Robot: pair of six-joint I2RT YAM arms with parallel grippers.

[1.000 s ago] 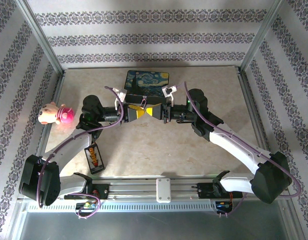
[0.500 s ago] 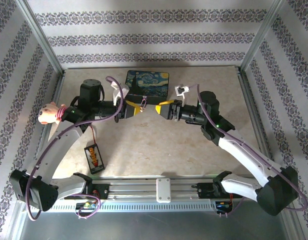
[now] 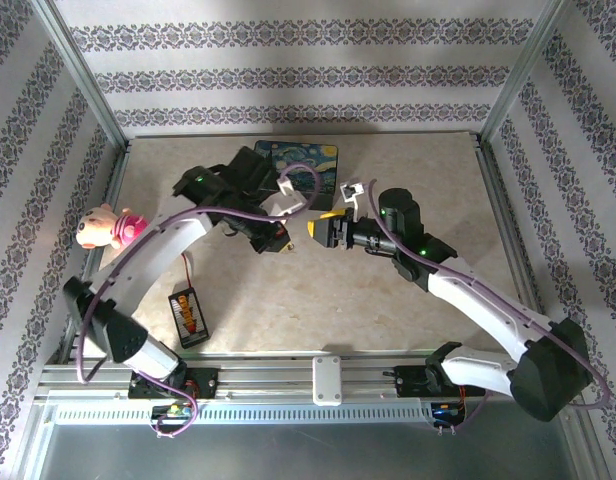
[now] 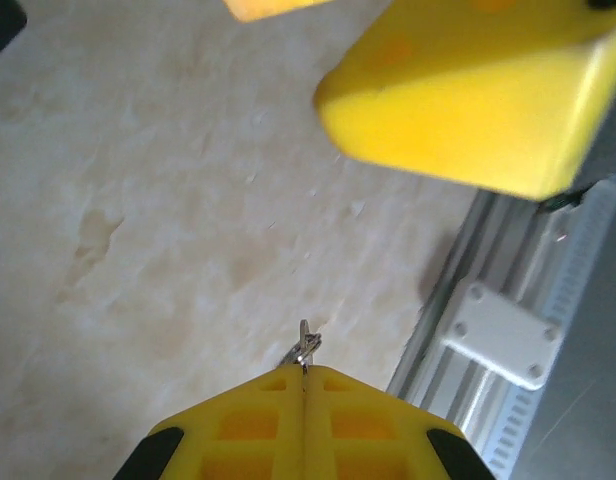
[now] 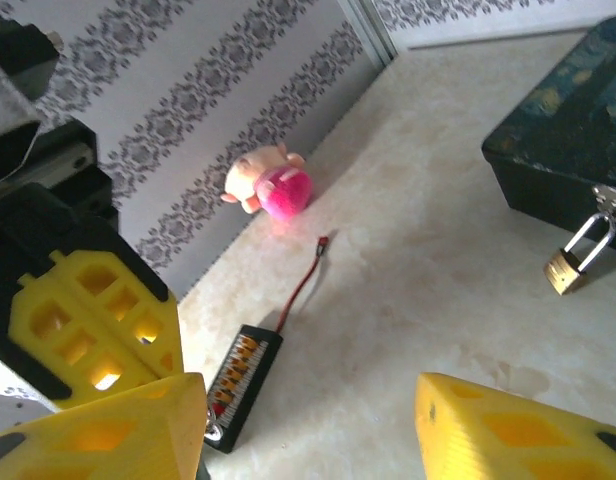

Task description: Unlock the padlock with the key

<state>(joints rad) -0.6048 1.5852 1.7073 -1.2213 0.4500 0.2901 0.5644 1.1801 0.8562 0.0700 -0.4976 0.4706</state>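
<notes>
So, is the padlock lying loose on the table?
No, the padlock hangs by its shackle from the latch on the front of the dark painted box.

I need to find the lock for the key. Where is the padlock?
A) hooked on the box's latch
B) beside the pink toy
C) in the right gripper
A: the padlock hooks by its shackle onto the latch on the box.

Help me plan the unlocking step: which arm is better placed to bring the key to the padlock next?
Left. Its jaws are shut on the key, whose silvery tip shows, and they are near the painted box. The right jaws stand open and empty. The padlock hangs from the box's latch.
</notes>
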